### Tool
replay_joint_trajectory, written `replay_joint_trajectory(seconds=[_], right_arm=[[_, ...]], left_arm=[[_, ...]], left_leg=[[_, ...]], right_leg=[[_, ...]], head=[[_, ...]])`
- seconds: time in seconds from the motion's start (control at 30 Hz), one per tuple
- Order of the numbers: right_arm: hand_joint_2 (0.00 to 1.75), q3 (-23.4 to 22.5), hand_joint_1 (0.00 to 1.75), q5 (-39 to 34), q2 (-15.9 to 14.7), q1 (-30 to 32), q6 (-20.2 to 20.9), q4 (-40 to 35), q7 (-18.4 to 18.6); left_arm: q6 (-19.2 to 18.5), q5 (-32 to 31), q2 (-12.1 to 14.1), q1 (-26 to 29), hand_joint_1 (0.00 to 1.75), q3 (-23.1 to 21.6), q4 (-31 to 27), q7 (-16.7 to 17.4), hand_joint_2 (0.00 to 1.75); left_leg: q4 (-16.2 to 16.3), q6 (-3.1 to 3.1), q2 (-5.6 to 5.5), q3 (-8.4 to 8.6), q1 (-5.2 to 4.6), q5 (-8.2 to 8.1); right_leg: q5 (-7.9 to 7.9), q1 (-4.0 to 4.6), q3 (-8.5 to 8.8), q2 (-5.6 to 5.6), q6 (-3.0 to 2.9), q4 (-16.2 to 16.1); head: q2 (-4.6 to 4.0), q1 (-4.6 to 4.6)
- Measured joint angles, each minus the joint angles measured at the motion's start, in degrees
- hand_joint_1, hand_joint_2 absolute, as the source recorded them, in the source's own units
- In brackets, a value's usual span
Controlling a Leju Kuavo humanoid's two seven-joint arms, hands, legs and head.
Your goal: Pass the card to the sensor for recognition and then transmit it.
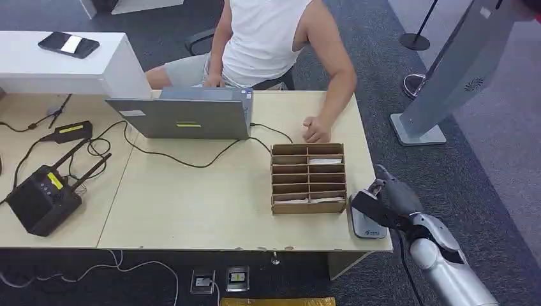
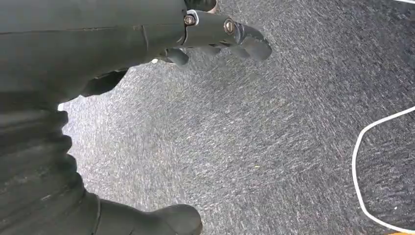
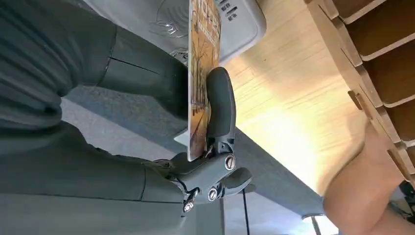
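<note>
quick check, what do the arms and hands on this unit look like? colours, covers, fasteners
Right arm: silver-grey rounded shells, black joint band, a dark cable running beside it. Right hand: grey, with darker fingers and bright round screws at the knuckles. Left hand: dark grey ribbed wrist cover, thick grey thumb, the same screw heads.

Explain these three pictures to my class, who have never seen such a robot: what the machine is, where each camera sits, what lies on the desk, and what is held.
This is a humanoid robot with silver arms. The head view looks down on a light wooden desk with a grey laptop, a brown cardboard sorting box and a grey card sensor. A person sits behind it. The right wrist view shows the right hand holding a printed picture card near the sensor. The left wrist view shows the left hand, holding nothing, over grey carpet.
</note>
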Motion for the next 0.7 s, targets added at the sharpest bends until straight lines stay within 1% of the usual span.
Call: replay_joint_trajectory(seconds=[0.23,0.33,0.47,0.6,0.7], right_arm=[[1.75,0.0,1.75,-0.7,0.2,-1.2,-0.4,0.7,-0.5],[1.75,-0.3,1.75,-0.7,0.2,-2.9,-0.5,0.7,-1.1],[1.75,-1.1,1.75,-0.2,-0.3,-8.6,-0.2,1.0,-2.4],[1.75,-1.6,1.75,0.8,-0.3,-15.3,-0.6,1.9,-4.5],[1.75,-1.7,1.75,2.1,-0.2,-20.5,-1.8,3.6,-6.5]], left_arm=[[0.1,-0.2,0.0,0.0,0.0,0.0,0.0,0.0,1.75],[0.1,-0.8,0.0,-0.2,0.0,0.0,0.0,0.0,1.75],[-0.1,-1.7,-0.2,-1.1,0.0,0.0,0.0,0.4,1.75],[-0.7,-2.7,-0.3,-2.0,0.0,-0.1,0.0,0.9,1.75],[-1.1,-3.2,-0.5,-2.6,0.0,-0.1,0.0,1.1,1.75]], left_leg=[[0.0,-0.01,0.0,-0.02,-0.01,0.01],[0.0,-0.01,0.01,-0.03,-0.01,0.01],[0.0,-0.01,0.05,-0.02,-0.02,0.03],[0.0,-0.01,0.08,-0.03,-0.02,0.04],[0.0,-0.01,0.07,-0.06,-0.02,0.05]], right_leg=[[0.01,-0.01,0.0,0.01,0.0,0.0],[0.04,-0.01,-0.02,0.06,-0.02,0.0],[0.05,-0.02,-0.04,0.06,-0.02,0.0],[0.08,-0.02,-0.06,0.09,-0.03,0.0],[0.08,-0.02,-0.06,0.08,-0.03,0.0]], head=[[0.0,0.02],[0.0,0.0],[0.0,0.02],[0.0,0.0],[0.0,0.0]])
